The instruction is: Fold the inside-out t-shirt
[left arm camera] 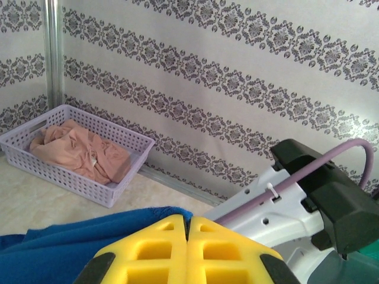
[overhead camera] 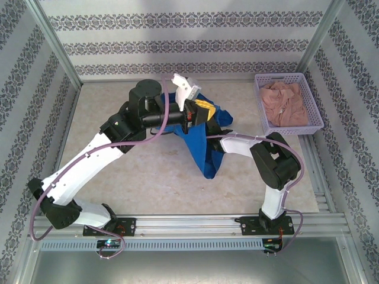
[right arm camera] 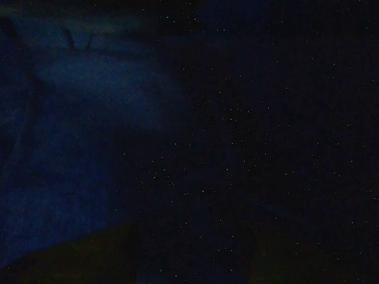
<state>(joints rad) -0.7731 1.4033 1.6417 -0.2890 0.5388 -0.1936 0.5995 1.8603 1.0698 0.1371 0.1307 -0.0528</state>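
Observation:
The royal-blue inside-out t-shirt (overhead camera: 202, 151) hangs bunched above the middle of the table, its lower end trailing down to the tabletop. My left gripper (overhead camera: 203, 111), with yellow fingers, is shut on the shirt's top edge and holds it up. In the left wrist view the yellow pads (left arm camera: 160, 248) press together on a fold of blue cloth (left arm camera: 59, 245). My right arm (overhead camera: 269, 157) reaches in from the right, and its end is buried inside the shirt. The right wrist view is dark, with dim blue fabric (right arm camera: 89, 118) close over the lens, so its jaws are hidden.
A lilac plastic basket (overhead camera: 261, 83) stands at the back right corner with a pinkish-beige garment (overhead camera: 287, 103) in it; the left wrist view shows the basket (left arm camera: 89, 188) too. Patterned walls enclose the table on three sides. A metal rail runs along the near edge.

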